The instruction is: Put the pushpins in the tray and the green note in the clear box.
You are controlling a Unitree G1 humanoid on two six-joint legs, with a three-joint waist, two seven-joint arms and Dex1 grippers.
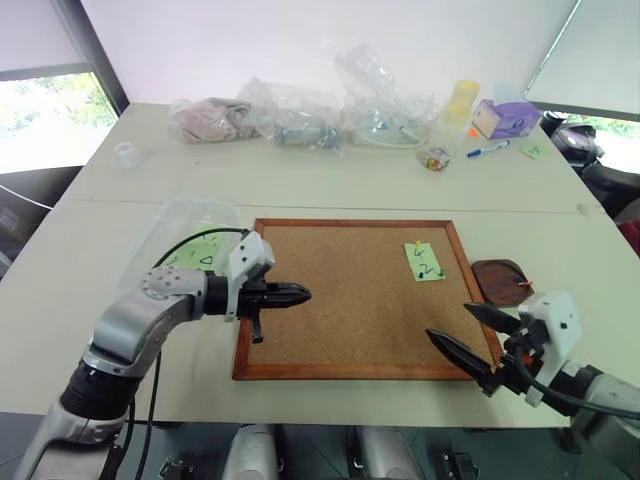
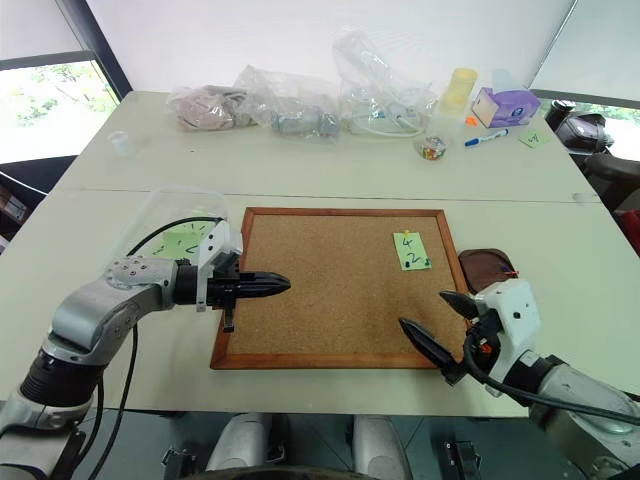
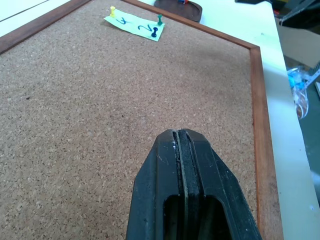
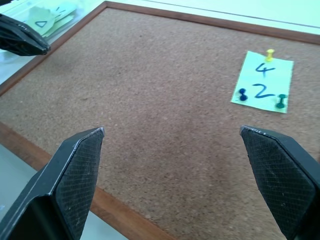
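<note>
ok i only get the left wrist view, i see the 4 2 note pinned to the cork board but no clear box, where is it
observer: the clear box sits on the table, just off the cork board's left edge.
operator: empty?
observer: no, a green note with a triangle lies in it.
operator: and the right tool
observer: the right tool is open and holds nothing, near the board's near right corner.
</note>
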